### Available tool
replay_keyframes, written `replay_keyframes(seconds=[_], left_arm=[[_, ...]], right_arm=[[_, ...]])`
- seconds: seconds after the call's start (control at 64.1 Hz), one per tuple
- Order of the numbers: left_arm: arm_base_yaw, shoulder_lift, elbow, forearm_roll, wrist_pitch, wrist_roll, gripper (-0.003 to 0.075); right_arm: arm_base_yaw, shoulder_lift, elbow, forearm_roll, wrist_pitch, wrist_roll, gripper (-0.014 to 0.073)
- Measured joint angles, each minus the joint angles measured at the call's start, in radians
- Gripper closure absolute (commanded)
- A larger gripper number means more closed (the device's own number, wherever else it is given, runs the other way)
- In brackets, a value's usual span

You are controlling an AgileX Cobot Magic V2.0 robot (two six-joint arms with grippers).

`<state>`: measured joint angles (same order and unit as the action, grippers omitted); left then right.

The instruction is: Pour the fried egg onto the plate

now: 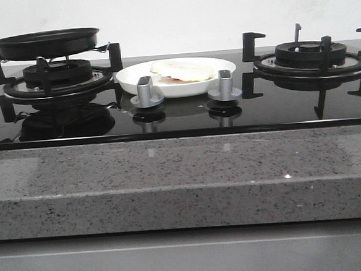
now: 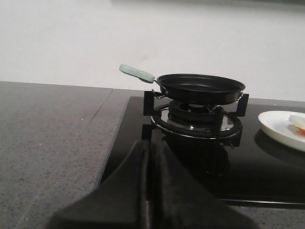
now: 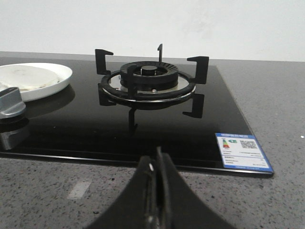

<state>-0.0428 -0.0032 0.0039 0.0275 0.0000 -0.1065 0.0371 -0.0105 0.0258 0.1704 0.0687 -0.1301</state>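
Observation:
The fried egg (image 1: 182, 69) lies flat on the white plate (image 1: 130, 79) at the middle back of the black glass hob. Both also show in the right wrist view, the egg (image 3: 26, 76) on the plate (image 3: 64, 72). In the left wrist view only part of the plate and egg shows. The black frying pan (image 1: 45, 43) with a pale green handle (image 2: 136, 72) stands empty on the left burner. My left gripper (image 2: 149, 145) is shut and empty, in front of that burner. My right gripper (image 3: 156, 157) is shut and empty over the counter in front of the right burner. Neither gripper shows in the front view.
Two silver knobs (image 1: 145, 92) (image 1: 225, 85) stand in front of the plate. The right burner (image 1: 310, 59) has black pan supports. A blue label (image 3: 241, 151) is at the hob's front right corner. A grey speckled stone counter (image 1: 183, 178) surrounds the hob.

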Motion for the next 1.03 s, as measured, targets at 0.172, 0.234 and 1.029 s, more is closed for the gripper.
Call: replay_keyframes(seconds=[0.172,0.234,1.029], left_arm=[[0.0,0.0,0.0,0.0,0.0,0.0,0.0741],[0.0,0.0,0.0,0.0,0.0,0.0,0.0741],[0.0,0.0,0.0,-0.002,0.0,0.0,0.0741]], right_arm=[[0.0,0.0,0.0,-0.17,-0.024,0.202,0.0662],[0.0,0.0,0.0,-0.189,-0.03,0.232,0.0662],[0.0,0.0,0.0,-0.207,-0.039,0.254,0.0662]])
